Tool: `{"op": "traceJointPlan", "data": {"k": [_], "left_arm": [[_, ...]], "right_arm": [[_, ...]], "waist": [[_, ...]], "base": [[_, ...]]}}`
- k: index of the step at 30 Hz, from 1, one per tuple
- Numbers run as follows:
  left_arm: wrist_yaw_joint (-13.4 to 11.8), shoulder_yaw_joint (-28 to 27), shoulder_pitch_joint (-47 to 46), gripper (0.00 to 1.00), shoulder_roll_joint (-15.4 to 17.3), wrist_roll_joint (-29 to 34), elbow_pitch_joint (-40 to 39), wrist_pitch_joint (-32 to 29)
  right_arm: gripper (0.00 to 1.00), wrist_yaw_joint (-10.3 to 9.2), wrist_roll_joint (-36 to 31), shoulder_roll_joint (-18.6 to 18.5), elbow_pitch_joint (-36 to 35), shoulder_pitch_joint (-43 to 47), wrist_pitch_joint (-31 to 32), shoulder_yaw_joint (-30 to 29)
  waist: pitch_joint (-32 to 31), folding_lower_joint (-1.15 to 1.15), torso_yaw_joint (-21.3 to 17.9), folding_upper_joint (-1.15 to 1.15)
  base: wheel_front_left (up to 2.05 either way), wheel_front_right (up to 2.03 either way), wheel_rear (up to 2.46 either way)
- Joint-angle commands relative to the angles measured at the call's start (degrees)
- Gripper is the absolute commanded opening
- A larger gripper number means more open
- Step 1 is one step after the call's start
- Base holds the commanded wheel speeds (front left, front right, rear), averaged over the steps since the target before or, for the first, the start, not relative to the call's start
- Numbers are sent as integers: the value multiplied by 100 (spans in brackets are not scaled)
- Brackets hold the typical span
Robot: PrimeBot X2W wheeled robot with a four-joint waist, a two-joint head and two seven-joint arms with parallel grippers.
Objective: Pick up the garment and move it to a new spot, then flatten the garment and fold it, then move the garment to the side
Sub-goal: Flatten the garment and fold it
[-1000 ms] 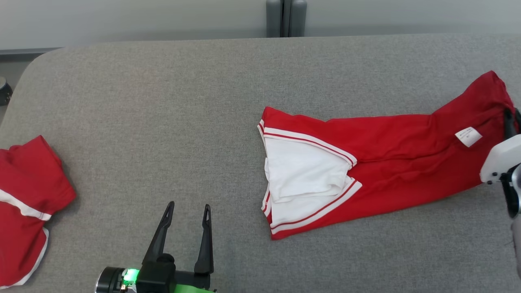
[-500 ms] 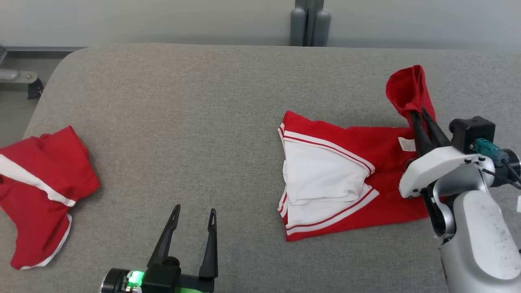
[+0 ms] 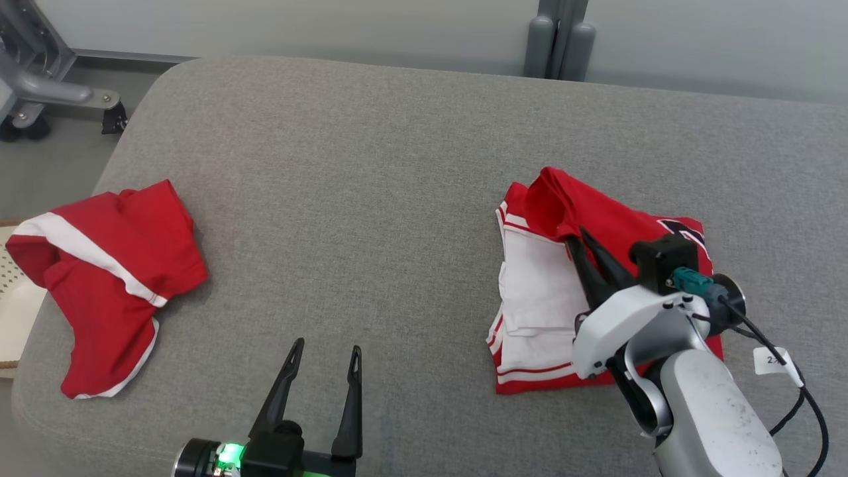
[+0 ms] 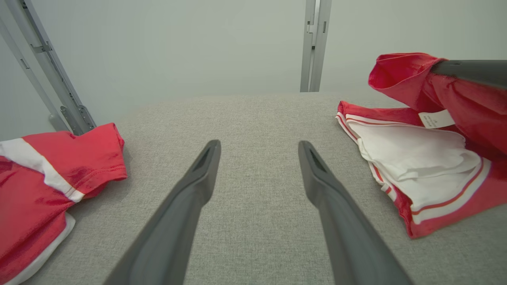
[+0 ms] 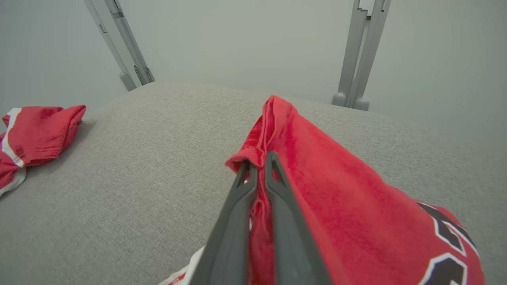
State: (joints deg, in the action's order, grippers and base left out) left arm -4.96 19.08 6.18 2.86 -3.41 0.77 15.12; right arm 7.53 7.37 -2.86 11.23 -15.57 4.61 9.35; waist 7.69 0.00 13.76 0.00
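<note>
I held my right gripper (image 5: 258, 160) with its jaws pressed together on a red fold of the garment (image 3: 530, 291). They pinched the hem and held it raised above the rest of the cloth. The rest lay on the grey cushioned surface (image 3: 371, 199) toward its right side, with a white panel facing up and a red layer with dark print doubled over part of it.

My left gripper (image 3: 328, 344) had its jaws spread wide and held nothing, over bare cushion near the front edge. A broad stretch of open cushion lay between the garment and a second red garment (image 3: 112, 265), which sat against the left edge. A grey post (image 3: 560, 46) stood just behind the far edge. A metal frame (image 3: 40, 86) stood on the floor beyond the rounded far-left corner.
</note>
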Motion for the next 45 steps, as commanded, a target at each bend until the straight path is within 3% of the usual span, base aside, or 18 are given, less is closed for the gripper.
{"op": "traceJointPlan", "data": {"k": [1, 11, 12, 13, 19, 27, 37, 45], "left_arm": [[30, -4, -30, 100, 7, -22, 25, 3], [89, 43, -1, 100, 8, 22, 112, 3], [93, 46, -3, 100, 8, 33, 125, 3], [95, 45, -11, 100, 7, 42, 136, 3], [110, 15, -13, 100, 7, 77, 147, 3], [32, -17, 92, 100, 8, 48, 104, 3], [-15, -380, 102, 100, 8, -61, 1, 3], [42, -619, 253, 100, 9, -31, 20, 3]], "right_arm": [[0, -8, 71, -8, 37, 94, -28, 71], [0, -7, 404, -8, 512, 86, -266, 499], [20, -7, 479, -7, 559, 63, -313, 543], [100, -7, 532, -7, 586, 25, -360, 583], [100, -7, 990, -15, 529, -96, -963, 688], [100, -7, 798, -9, 516, 87, -1685, -7], [100, -7, 767, -254, 773, 558, -1960, -728], [100, -5, 848, -566, 219, 1038, -1980, -404]], "waist": [[-17, 0, 65, 0], [-119, 0, 150, 0], [-129, 0, 148, 0], [-134, 0, 145, 0], [-205, 0, 39, 0], [-321, 0, -297, 0], [-471, 0, -973, 0], [-737, 0, -1300, 0]], "base": [[0, 0, 0], [0, 0, 0], [0, 0, 0], [0, 0, 0], [0, 0, 0], [0, 0, 0], [0, 0, 0], [0, 0, 0]]}}
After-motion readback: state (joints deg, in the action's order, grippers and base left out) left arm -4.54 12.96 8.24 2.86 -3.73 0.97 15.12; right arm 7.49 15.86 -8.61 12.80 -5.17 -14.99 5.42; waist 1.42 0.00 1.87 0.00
